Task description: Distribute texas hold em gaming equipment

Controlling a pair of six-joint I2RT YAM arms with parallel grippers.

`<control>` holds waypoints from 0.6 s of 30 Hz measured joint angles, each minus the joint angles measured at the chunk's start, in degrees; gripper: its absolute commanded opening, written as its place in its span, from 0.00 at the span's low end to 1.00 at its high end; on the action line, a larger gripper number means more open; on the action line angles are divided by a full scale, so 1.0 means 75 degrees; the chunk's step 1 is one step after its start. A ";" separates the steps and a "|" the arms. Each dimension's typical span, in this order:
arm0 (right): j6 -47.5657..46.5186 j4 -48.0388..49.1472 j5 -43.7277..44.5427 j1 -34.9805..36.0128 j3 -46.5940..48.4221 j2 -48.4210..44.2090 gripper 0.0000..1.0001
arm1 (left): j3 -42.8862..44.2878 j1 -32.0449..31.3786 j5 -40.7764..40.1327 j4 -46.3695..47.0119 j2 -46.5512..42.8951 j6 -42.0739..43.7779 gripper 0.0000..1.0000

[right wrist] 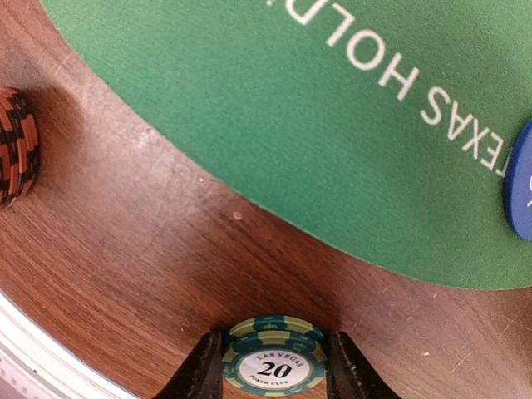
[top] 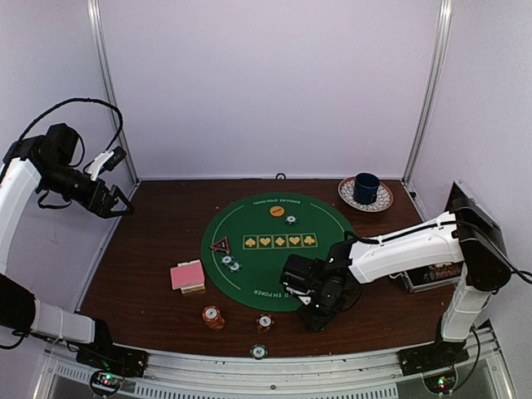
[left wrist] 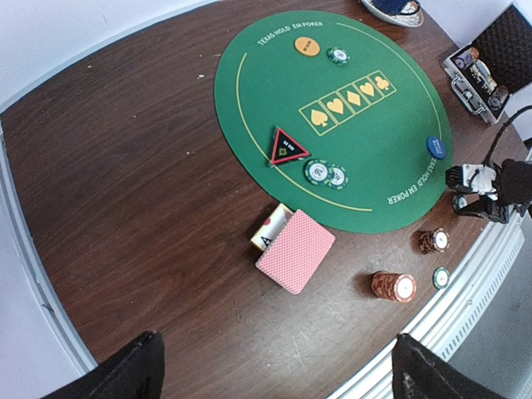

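two discs [left wrist: 307, 46], one marker [left wrist: 288, 148], perhaps seven chip piles [left wrist: 393, 286].

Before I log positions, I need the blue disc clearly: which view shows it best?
Left wrist: the blue disc shows whole at the edge of the mat. Right wrist catches only its rim; top external hides it under the right arm.
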 measured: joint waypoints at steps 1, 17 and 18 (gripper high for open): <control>-0.0009 -0.0009 0.0003 -0.0003 0.0000 0.0000 0.24 | 0.0000 0.0000 0.0000 0.0000 0.0000 0.0000 0.98; -0.0344 -0.1177 0.0382 -0.1067 0.0880 -0.0519 0.12 | 0.0003 0.0000 -0.0003 0.0000 0.0000 0.0000 0.98; -0.0385 -0.1201 0.0437 -0.1276 0.0970 -0.0542 0.12 | 0.0003 0.0000 -0.0003 0.0000 0.0000 0.0000 0.98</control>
